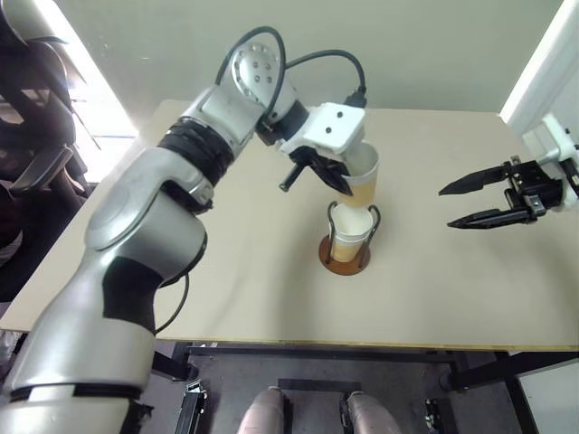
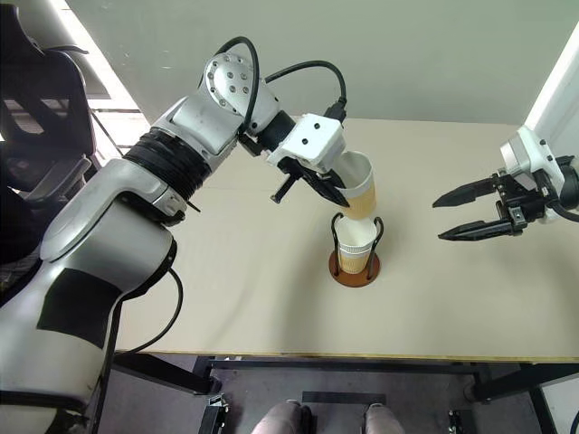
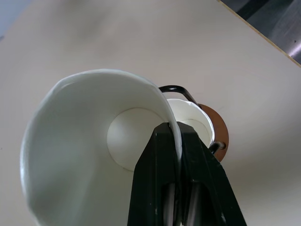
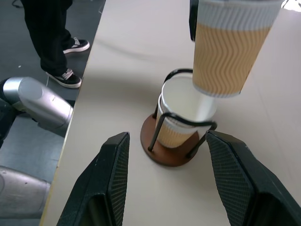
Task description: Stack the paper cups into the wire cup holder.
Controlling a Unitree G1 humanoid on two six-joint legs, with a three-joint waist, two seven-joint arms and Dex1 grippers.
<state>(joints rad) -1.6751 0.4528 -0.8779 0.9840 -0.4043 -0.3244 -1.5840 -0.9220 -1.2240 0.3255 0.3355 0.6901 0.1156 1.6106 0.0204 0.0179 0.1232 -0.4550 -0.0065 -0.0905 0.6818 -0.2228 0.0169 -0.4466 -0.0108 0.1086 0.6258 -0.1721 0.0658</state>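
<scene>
Paper cups (image 4: 178,123) are seated nested in the wire cup holder (image 1: 348,237) on the worktop (image 1: 271,280). Another paper cup (image 2: 359,187) is pinched by its rim in the left pincer (image 2: 336,194), tilted just above them. The right pincer (image 1: 457,204) is held partly open.

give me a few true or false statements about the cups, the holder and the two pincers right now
1. The left pincer pinches the rim of a paper cup. True.
2. The wire holder is empty. False: at least one cup already sits in it.
3. The right pincer is shut on a cup. False: it is open and holds nothing.
4. The held cup hangs above the holder, not yet seated in it. True.
5. The holder lies tipped over on the table. False: it stands upright.
</scene>
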